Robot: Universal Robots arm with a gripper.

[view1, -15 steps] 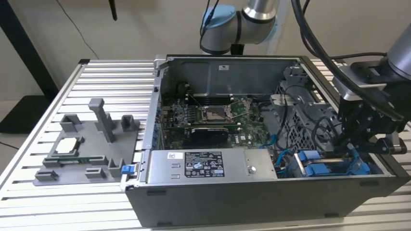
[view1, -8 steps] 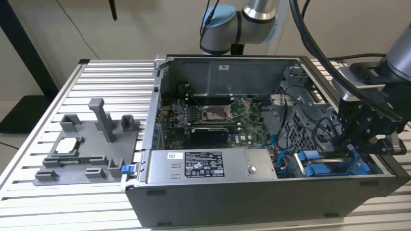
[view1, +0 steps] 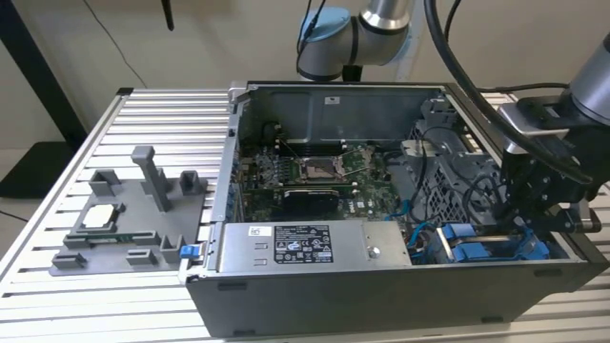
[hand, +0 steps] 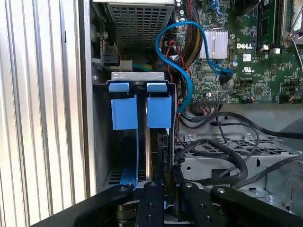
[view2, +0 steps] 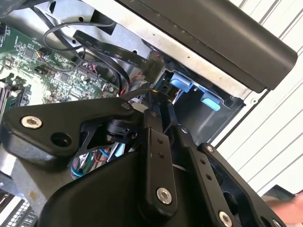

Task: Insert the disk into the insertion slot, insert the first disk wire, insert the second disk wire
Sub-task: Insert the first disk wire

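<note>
At case [view1: 381, 300] corner, gripper [hand: 165, 176] over insertion slot [hand: 125, 156], wall just beside.

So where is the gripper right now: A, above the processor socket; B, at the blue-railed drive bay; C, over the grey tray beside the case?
B: in the exterior view the gripper sits at the blue-railed insertion slot, in the corner of the case on that view's right.
</note>
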